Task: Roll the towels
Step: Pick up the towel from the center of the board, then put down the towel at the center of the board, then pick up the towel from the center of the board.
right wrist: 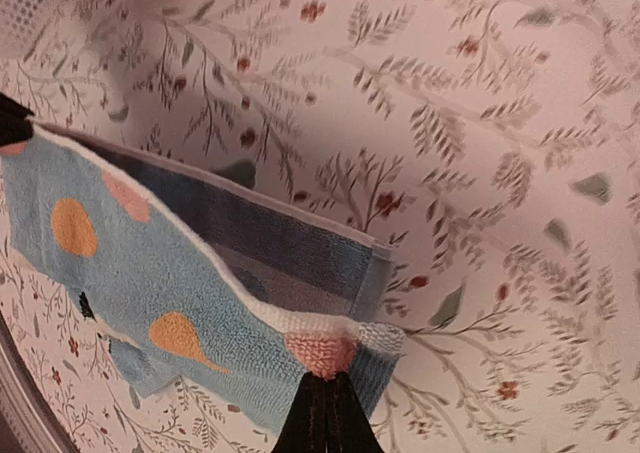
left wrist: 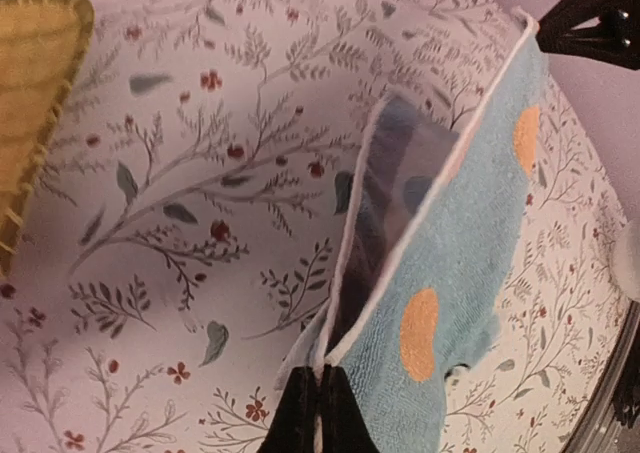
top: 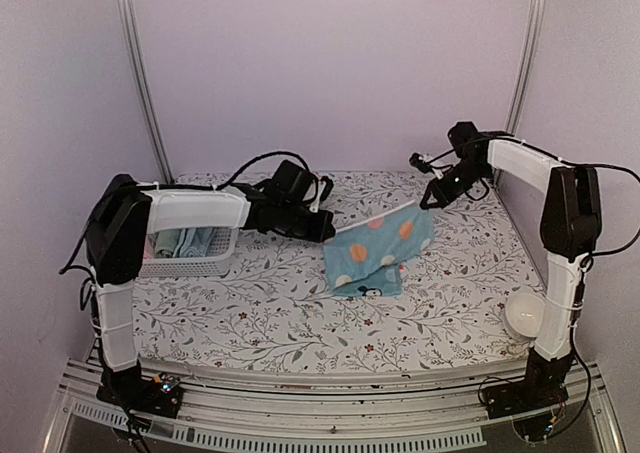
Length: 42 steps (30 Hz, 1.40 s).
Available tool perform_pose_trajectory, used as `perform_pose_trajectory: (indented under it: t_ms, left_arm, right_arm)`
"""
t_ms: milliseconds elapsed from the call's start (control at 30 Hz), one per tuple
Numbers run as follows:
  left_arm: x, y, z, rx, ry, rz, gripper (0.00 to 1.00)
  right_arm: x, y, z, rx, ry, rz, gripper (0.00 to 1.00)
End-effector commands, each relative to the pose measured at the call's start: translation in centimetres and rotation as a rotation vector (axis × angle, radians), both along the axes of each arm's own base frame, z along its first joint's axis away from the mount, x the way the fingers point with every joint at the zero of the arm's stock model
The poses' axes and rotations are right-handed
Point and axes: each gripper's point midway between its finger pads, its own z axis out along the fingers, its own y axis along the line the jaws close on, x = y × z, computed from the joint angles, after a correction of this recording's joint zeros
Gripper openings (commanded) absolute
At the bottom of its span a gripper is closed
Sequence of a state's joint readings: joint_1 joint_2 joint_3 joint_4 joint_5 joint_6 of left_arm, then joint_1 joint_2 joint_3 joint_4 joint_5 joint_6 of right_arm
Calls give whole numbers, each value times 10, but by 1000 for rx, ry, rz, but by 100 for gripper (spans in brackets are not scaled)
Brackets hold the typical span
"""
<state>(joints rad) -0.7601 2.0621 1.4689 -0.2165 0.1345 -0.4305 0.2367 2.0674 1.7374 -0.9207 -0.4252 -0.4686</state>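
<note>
Above the middle of the table (top: 250, 303), the printed towel (top: 385, 245) hangs stretched crosswise between the arms. The left gripper (top: 330, 227) and right gripper (top: 427, 202) each pinch a top corner, the left one nearer the front, with its lower edge sagging tableward.

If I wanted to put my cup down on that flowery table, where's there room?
Bare: the front stretch of table, between the white basket and the white bowl, and a strip behind the printed towel. Crowded: the middle, where that towel hangs pinched at both ends.
</note>
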Motion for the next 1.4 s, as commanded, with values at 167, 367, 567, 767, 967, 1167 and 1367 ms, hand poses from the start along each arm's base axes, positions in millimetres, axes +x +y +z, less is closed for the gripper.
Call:
perform_pose_trajectory:
  t_ms: [167, 367, 567, 767, 967, 1167, 1367]
  left_arm:
    - [-16, 5, 165, -190, -332, -42, 0]
    - [-118, -34, 71, -123, -117, -338, 15]
    - [-156, -30, 41, -13, -75, -427, 29]
    - [-136, -7, 59, 25, -167, -338, 39]
    - [-115, 34, 54, 65, -154, -182, 40]
    - [-111, 80, 51, 131, -161, -57, 48]
    - [-116, 108, 47, 124, -140, 4, 48]
  right_arm:
    - [-30, -25, 149, 134, -417, 67, 2]
    - [-135, -39, 34, 30, -276, 307, 7]
    - [-171, -48, 5, 4, -188, 406, 35]
    - [-133, -41, 27, 31, -240, 320, 39]
    - [-78, -41, 4, 7, -185, 192, 51]
    - [-38, -34, -6, 21, -151, 166, 54]
    - [-23, -18, -19, 89, -107, 195, 54]
